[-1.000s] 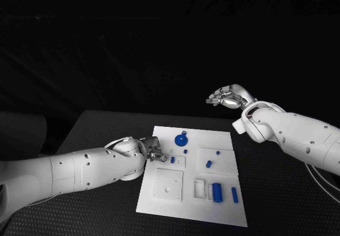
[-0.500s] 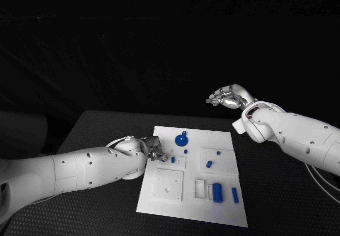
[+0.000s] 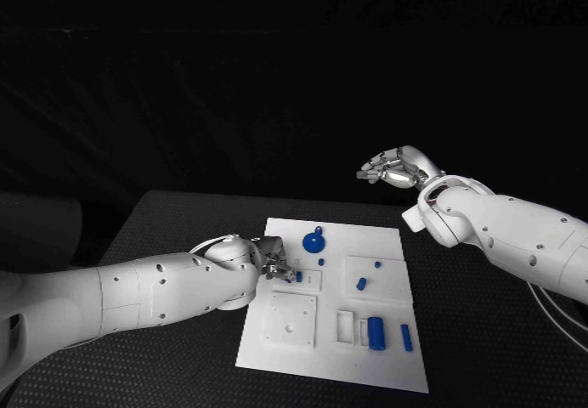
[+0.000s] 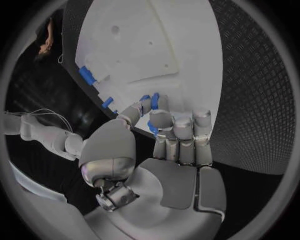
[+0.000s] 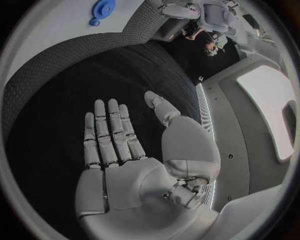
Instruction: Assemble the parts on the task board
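Observation:
The white task board point(image 3: 330, 344) lies in the middle of the black table. My left hand point(image 3: 266, 264) is at the board's left edge with its fingers curled, and it pinches a small blue peg point(image 3: 298, 276) between thumb and fingers point(image 4: 154, 101). A round blue disc with a knob point(image 3: 313, 243) sits near the far edge of the board. Small blue pegs point(image 3: 362, 283) stand mid-board. A thick blue cylinder point(image 3: 375, 332) and a slim one point(image 3: 405, 337) lie near the front right. My right hand point(image 3: 393, 166) hangs high beyond the board's far right corner, its fingers point(image 5: 109, 131) spread and holding nothing.
Raised white square blocks point(image 3: 291, 317) with holes take up the board's front left. Bare black table point(image 3: 490, 340) lies to the right of the board and in front of it. The board point(image 5: 56, 30) and the blue disc point(image 5: 102, 8) lie well below the right hand.
My left forearm has slid slightly toward the board; its hand stays at the small blue peg. The right arm has not moved.

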Tool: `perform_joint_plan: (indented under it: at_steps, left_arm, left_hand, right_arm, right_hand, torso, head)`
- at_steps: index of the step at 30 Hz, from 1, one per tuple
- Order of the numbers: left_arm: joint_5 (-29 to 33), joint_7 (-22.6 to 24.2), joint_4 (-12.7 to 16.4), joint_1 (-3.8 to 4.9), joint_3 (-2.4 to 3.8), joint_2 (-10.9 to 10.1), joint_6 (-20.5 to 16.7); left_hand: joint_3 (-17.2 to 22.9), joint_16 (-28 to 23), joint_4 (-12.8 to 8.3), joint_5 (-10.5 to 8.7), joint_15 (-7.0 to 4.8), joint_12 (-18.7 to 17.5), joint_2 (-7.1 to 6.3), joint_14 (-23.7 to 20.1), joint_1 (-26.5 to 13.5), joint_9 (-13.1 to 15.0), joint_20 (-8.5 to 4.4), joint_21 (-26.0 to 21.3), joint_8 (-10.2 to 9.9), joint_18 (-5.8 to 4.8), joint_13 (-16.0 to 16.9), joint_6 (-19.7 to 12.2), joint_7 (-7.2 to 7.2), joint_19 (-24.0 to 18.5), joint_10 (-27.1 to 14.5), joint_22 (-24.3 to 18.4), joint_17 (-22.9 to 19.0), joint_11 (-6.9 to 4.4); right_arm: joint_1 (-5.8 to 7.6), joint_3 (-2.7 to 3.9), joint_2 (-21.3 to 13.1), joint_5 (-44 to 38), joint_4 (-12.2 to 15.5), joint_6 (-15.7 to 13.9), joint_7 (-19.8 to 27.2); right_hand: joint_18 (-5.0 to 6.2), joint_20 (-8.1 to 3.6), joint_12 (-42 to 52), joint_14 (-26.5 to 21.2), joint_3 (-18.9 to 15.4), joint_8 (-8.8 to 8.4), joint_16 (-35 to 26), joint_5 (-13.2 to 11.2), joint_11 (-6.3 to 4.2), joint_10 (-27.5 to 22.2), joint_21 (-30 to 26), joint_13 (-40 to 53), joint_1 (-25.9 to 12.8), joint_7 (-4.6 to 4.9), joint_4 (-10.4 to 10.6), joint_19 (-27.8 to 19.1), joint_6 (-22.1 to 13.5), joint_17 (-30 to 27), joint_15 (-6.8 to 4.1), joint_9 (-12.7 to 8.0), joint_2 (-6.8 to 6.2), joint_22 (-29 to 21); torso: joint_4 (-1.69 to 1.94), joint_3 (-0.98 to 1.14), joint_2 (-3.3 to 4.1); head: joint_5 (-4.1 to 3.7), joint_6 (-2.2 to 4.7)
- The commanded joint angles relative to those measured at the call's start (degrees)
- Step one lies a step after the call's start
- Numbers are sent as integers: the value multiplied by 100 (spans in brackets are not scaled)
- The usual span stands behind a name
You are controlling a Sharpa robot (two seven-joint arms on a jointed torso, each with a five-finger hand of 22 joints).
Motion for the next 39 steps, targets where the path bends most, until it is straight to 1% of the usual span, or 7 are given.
perform_joint_plan:
  at_steps: [1,6,8,15,23,33,39]
  left_arm:
    - [-64,-23,18,-59,-44,10,410]
    - [-150,-31,29,-59,-44,9,448]
    - [-178,-41,-2,-59,-44,3,428]
    - [-318,-79,-67,-60,-44,-27,248]
    - [-375,-104,-101,-60,-41,-78,112]
    - [-383,-113,-192,-60,-40,-75,137]
    - [-339,-105,-205,-60,-39,-60,165]
  left_hand:
    - [254,31,-215,0,-193,32,209,229,135,16,-728,25,27,43,11,698,-290,32,-5,94,10,-114]
    - [273,38,-223,39,-182,43,249,240,131,21,-723,35,47,42,17,692,-299,32,-14,95,9,-126]
    - [278,39,-225,47,-180,45,256,242,129,22,-723,37,51,43,19,690,-301,31,-16,95,8,-128]
    - [287,40,-225,36,-174,50,269,248,116,25,-721,45,63,43,23,684,-304,34,-22,97,6,-133]
    - [295,41,-227,17,-170,54,266,253,113,27,-721,52,71,45,25,679,-308,36,-26,98,4,-138]
    - [304,38,-219,-7,-167,58,260,258,104,29,-721,59,82,49,28,673,-311,41,-32,97,-1,-142]
    - [309,31,-211,-28,-165,59,270,259,88,29,-720,62,89,50,30,663,-310,43,-38,95,-8,-140]
  right_arm:
    - [0,3,3,1,2,76,64]
    - [0,3,3,1,1,78,64]
    - [0,3,2,1,1,74,64]
    - [0,3,3,1,-4,69,69]
    - [0,3,1,1,-3,68,71]
    - [0,3,4,1,-2,73,70]
    - [0,3,3,1,-6,75,71]
  right_hand:
    - [96,33,-24,10,13,-14,-29,40,-5,29,-31,-1,-46,-1,9,11,26,-8,12,-9,-2,74]
    - [97,33,-28,9,13,-15,-30,50,-5,31,-34,-1,-48,-1,11,11,26,-10,13,-10,-2,75]
    - [97,34,-29,9,13,-16,-31,53,-5,31,-34,-1,-48,-1,11,10,26,-10,13,-10,-2,75]
    - [98,34,-31,8,12,-16,-32,58,-4,32,-37,-1,-49,-1,11,9,27,-11,13,-10,-3,76]
    - [98,35,-34,7,11,-16,-33,63,-4,33,-39,-1,-52,-1,13,8,27,-12,14,-11,-4,77]
    - [98,37,-40,5,9,-17,-35,68,-4,36,-44,-1,-57,-1,17,7,28,-15,15,-11,-3,79]
    - [98,37,-42,5,8,-18,-36,71,-4,38,-46,-1,-59,-1,19,6,28,-16,16,-12,-1,80]
  torso:
    - [5,0,-2]
    - [10,0,-4]
    - [9,-4,-3]
    - [7,-7,-2]
    - [8,-9,0]
    - [10,-4,-2]
    - [5,-3,-3]
  head:
    - [-1,-14]
    - [-3,-19]
    - [-4,-12]
    - [-8,-2]
    - [-16,-15]
    - [-13,-43]
    - [-17,-39]
